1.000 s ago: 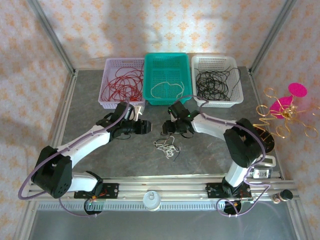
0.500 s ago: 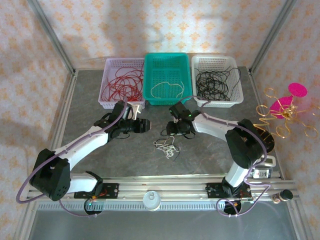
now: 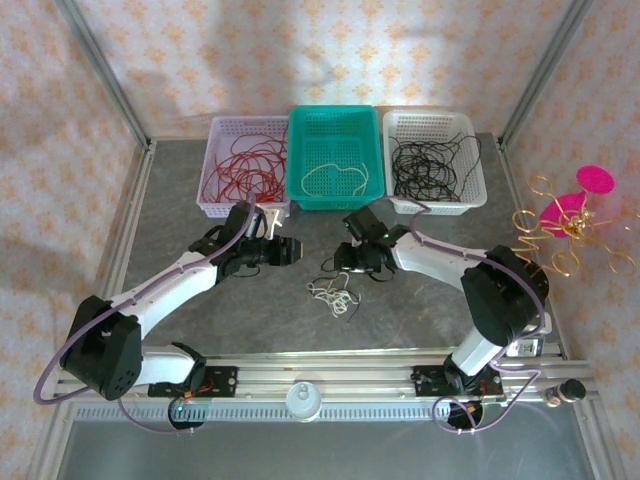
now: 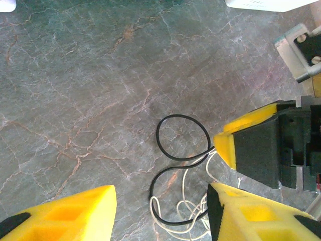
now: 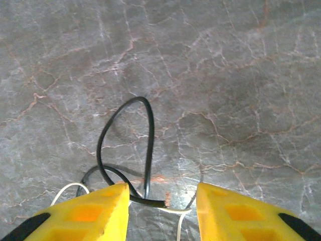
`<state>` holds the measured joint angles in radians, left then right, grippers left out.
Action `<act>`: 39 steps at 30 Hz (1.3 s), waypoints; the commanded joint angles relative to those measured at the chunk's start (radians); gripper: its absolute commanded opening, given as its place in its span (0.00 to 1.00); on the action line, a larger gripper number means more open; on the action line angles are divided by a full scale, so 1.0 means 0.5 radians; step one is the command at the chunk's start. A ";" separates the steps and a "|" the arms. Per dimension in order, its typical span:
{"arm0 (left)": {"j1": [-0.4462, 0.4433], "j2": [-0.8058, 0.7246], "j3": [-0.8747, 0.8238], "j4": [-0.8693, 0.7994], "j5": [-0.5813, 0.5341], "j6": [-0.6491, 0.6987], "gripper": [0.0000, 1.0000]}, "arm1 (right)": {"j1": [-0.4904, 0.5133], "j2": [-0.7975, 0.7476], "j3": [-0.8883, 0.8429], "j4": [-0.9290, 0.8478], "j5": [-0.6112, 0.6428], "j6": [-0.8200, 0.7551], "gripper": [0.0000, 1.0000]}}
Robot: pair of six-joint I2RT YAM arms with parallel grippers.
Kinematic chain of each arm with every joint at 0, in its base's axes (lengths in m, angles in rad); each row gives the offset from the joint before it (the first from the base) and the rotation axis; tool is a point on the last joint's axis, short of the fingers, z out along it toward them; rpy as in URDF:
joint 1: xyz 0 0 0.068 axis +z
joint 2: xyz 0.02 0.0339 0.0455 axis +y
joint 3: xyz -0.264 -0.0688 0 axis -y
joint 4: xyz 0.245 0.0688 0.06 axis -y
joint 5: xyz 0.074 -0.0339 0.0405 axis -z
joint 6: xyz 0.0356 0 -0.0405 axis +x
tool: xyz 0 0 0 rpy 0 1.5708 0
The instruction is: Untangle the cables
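Observation:
The cables (image 3: 333, 295) are a small clump of white and black strands on the grey table between my two grippers. In the left wrist view a black cable (image 4: 182, 117) makes a round loop, and white cable (image 4: 193, 211) curls below it. My left gripper (image 4: 160, 201) is open above them, fingers far apart. My right gripper (image 4: 251, 148) shows at the right of that view. In the right wrist view my right gripper (image 5: 163, 201) is open, with a black loop (image 5: 125, 145) ahead and the black strand's cut end lying loose between the jaws, beside a white strand (image 5: 178, 223).
Three baskets stand at the back: a purple one (image 3: 214, 140) with red cables, a teal one (image 3: 296, 150) with a white cable, a white one (image 3: 478, 175) with black cables. A gold wire ornament (image 3: 545, 225) with a pink top stands at the right edge.
My right gripper has shifted slightly right and nearer, staying over the clump's back edge. The left gripper has barely moved. The clump lies where it was.

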<state>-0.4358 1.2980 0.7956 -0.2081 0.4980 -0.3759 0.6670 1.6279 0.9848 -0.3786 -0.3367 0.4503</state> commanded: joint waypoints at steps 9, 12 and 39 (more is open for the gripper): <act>0.014 -0.067 -0.025 0.051 0.032 -0.021 0.51 | 0.007 -0.046 -0.117 0.280 -0.147 0.196 0.30; 0.011 -0.070 -0.026 0.040 0.028 -0.016 0.51 | 0.008 -0.064 -0.081 0.226 -0.102 0.149 0.20; -0.076 -0.305 -0.125 0.716 0.371 0.560 0.64 | -0.105 -0.232 0.475 -0.367 -0.575 0.190 0.00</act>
<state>-0.4694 1.1706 0.7155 0.0616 0.6807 -0.2222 0.6224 1.5028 1.1732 -0.4778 -0.5262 0.4984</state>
